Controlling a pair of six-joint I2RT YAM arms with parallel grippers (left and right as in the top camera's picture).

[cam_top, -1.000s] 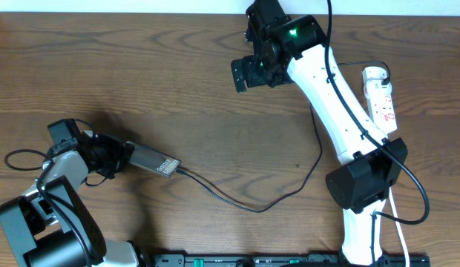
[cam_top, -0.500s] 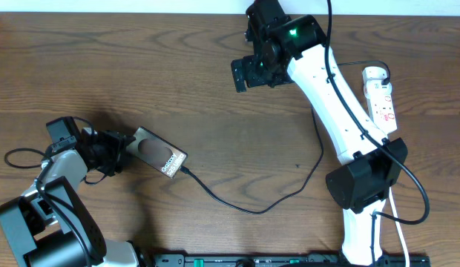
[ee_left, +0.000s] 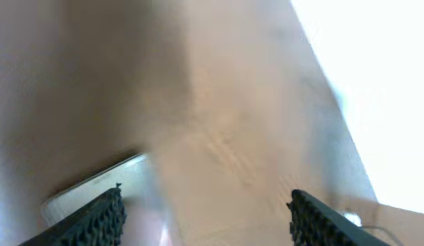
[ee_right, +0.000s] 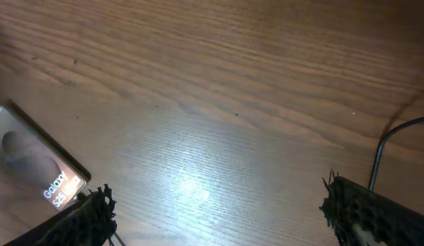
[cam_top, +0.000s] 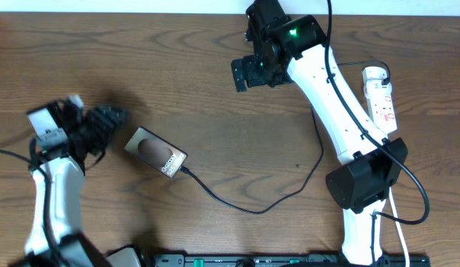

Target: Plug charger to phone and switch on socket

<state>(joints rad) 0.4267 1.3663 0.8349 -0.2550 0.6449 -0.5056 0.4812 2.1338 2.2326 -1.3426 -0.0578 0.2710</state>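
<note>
The phone (cam_top: 156,153) lies flat on the wooden table at the left, dark circle up and white lettering at its lower right end. The black charger (cam_top: 252,209) cable meets that end and loops right across the table. My left gripper (cam_top: 110,119) hovers just up-left of the phone, open and holding nothing. Its blurred wrist view shows the phone (ee_left: 96,188) behind the left finger (ee_left: 102,217). My right gripper (cam_top: 248,73) hangs open over the far middle, and in its view the phone (ee_right: 34,160) is at the left. The white socket (cam_top: 381,95) lies at the far right.
The right arm's white links (cam_top: 330,96) slant across the right side, partly over the socket. A white cord (cam_top: 399,226) runs down from the socket along the right arm's base. A pale wall edge shows at the back.
My left gripper has opened, let go of the phone and pulled back up-left. The phone, held on edge before, now lies flat. The right arm has not moved.
</note>
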